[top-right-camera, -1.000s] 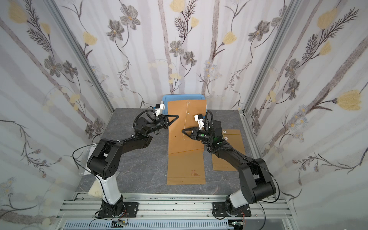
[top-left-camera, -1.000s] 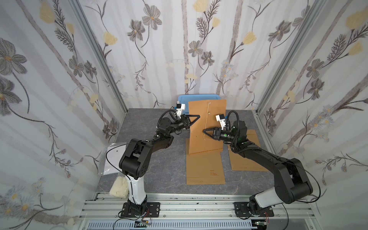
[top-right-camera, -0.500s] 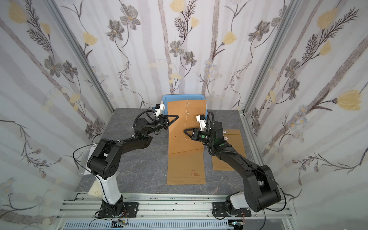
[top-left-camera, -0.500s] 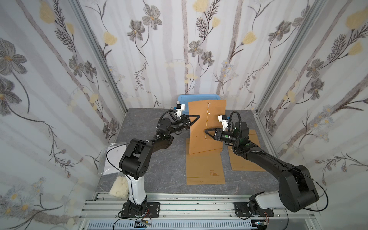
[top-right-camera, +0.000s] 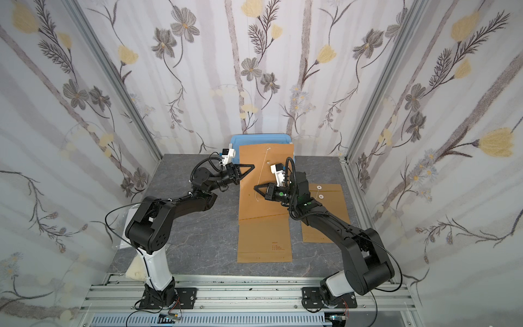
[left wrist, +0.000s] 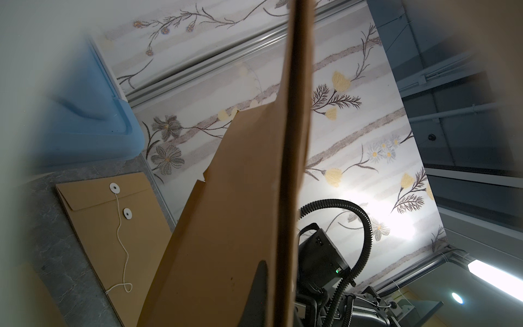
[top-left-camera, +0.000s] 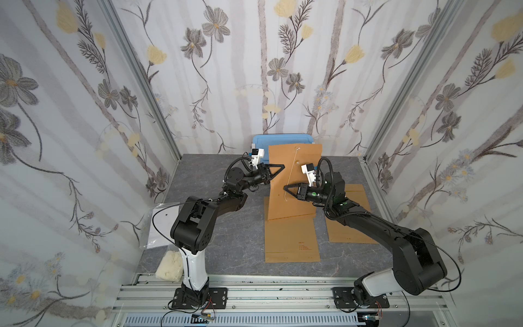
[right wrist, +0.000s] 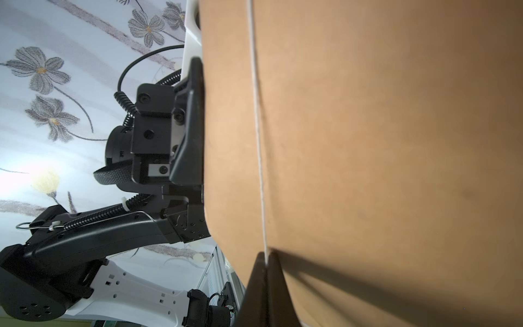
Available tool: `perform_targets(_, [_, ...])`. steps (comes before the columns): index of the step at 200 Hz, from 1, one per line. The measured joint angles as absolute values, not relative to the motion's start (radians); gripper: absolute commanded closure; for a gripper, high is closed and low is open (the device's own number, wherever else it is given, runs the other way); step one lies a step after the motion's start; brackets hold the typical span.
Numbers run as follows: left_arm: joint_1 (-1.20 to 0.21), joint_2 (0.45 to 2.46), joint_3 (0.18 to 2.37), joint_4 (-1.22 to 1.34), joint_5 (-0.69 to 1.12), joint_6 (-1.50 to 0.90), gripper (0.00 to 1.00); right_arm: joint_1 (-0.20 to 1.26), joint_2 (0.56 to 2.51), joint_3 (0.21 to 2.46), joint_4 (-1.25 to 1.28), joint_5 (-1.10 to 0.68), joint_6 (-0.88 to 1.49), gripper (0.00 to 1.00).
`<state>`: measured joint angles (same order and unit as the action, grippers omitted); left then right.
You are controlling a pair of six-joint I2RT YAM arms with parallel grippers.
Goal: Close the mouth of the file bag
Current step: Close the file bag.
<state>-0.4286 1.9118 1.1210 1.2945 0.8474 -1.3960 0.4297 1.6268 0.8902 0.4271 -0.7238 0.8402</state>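
The file bag (top-left-camera: 294,205) stood raised at mid-table, its lower end over a flat envelope (top-left-camera: 291,240). The left gripper (top-left-camera: 278,170) was clamped on the bag's edge, and the right gripper (top-left-camera: 286,189) pinched its white string (top-left-camera: 291,172)

Grey marbled bench (top-left-camera: 232,240). Flat file bag (top-left-camera: 291,240) lies mid-front. Second file bag (top-left-camera: 355,192) lies flat to its right. Blue bin (top-left-camera: 271,140) at the back edge. White sheet (top-left-camera: 161,226) at the left edge. Cream lump (top-left-camera: 169,266) at the front-left corner.
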Motion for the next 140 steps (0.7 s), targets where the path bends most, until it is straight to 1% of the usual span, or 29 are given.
perform_targets(78, [-0.426, 1.921, 1.124, 1.314, 0.868, -1.426, 1.0, 0.381, 1.679, 0.825, 0.54, -0.708, 0.893, 1.0])
perform_targets(140, [-0.426, 1.914, 1.124, 1.32, 0.868, -1.437, 1.0, 0.313, 1.67, 0.804, 0.538, -0.722, 0.904, 1.0])
